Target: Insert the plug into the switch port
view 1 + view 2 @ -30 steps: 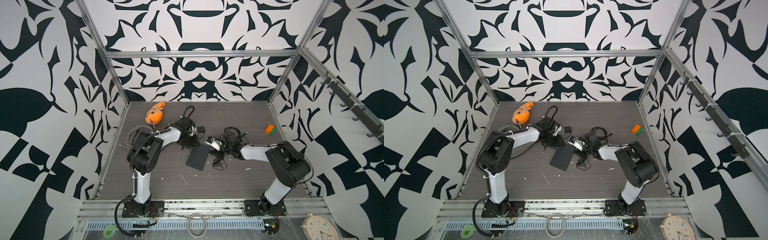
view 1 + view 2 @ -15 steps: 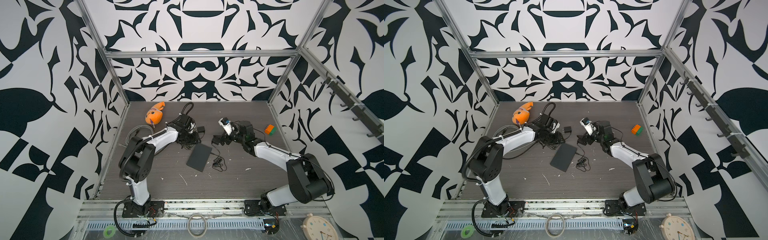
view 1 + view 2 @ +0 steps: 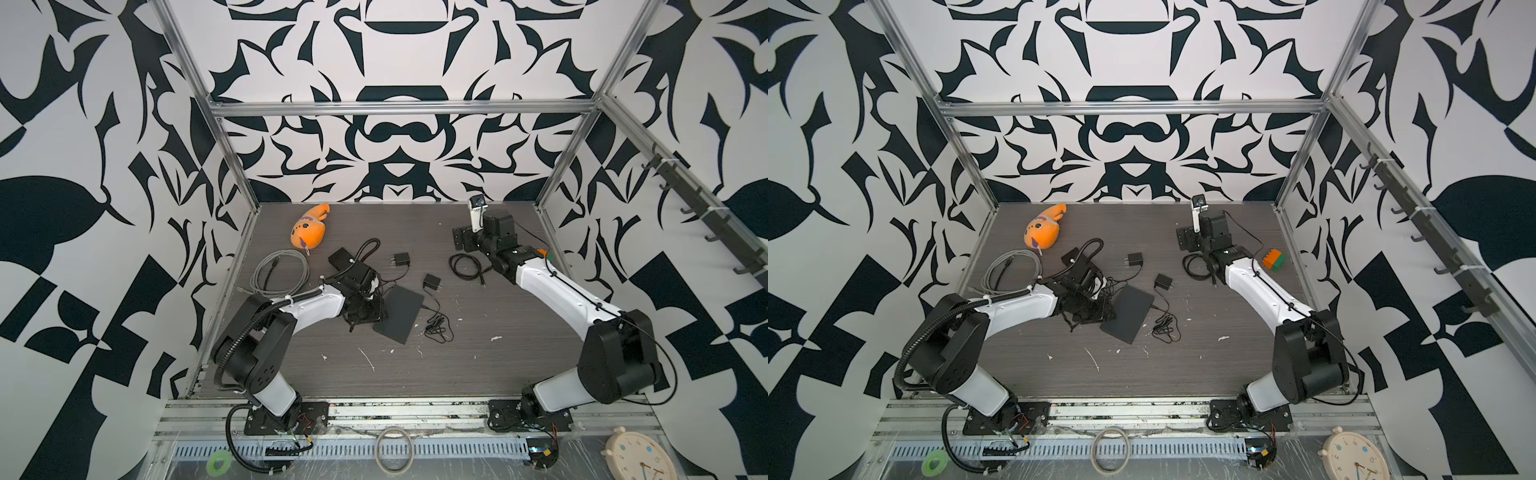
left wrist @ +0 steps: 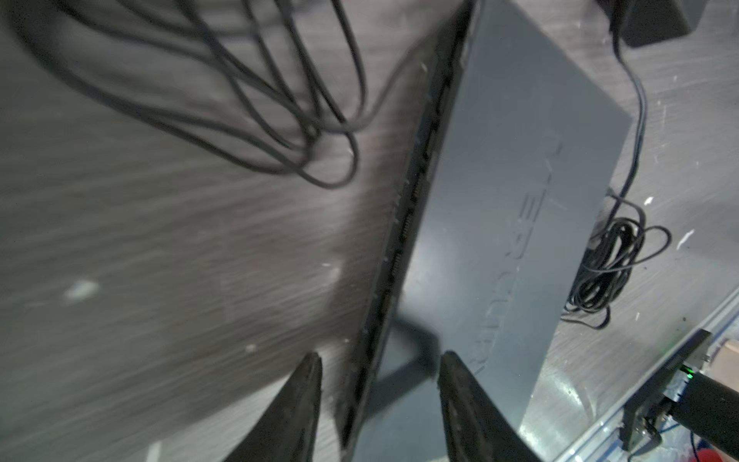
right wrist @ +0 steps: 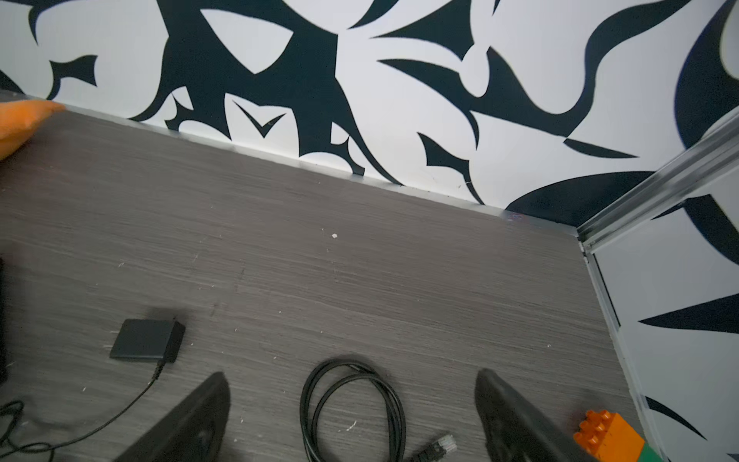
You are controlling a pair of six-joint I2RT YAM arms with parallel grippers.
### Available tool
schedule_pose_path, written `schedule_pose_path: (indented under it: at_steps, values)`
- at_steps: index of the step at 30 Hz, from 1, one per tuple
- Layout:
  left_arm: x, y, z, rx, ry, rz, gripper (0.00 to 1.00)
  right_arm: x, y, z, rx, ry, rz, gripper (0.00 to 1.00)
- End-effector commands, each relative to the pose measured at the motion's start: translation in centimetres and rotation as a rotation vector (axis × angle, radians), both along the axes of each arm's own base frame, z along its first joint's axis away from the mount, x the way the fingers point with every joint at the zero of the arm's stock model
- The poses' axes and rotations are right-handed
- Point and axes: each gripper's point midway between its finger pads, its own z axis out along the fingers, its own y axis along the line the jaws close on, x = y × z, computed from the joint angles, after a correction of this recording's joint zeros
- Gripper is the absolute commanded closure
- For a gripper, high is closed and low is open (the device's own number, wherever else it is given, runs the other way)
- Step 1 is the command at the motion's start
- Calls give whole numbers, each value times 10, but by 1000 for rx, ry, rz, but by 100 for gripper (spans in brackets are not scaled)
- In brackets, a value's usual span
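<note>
Workcell with black-and-white patterned walls and a dark wood-grain table [image 3: 478,365], two robot arms reaching over it.
Left gripper [image 4: 380,360] straddles the port edge of the flat dark switch [image 3: 399,309] mid-table, fingers half apart, not closed on it. Right gripper [image 5: 352,374], beside the switch a second ago, now hangs near the far right corner, fingers wide and empty, over a coiled black cable [image 5: 352,404]. Only its wrist view plainly shows the clear plug [image 5: 444,442], lying on the table.

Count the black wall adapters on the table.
2. One adapter lies toward the back, mid-table; the second adapter sits beside the switch. The left arm may hide more.
</note>
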Motion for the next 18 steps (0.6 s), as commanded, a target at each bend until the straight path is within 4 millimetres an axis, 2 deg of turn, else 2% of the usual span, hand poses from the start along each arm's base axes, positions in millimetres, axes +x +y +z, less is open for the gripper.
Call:
schedule_pose_path:
  at_steps: [1,5,9,13,15,18]
  values:
    - [-3,-27,6,-118,-4,9,49,-6,-5,-11,26,92,-23,5]
    - [-20,-53,15,-198,12,-19,50,-19,-28,-25,58,141,-135,10]
    - [-39,-95,26,-288,14,-96,50,-29,-55,-42,96,233,-237,11]
    - [-39,-119,24,-315,-7,-136,50,-37,-92,-54,168,319,-381,13]
    - [-40,-118,25,-321,-10,-144,51,-42,-117,-58,223,335,-469,14]
    - [-35,-83,31,-223,-86,-125,52,-52,-157,-63,248,364,-612,13]
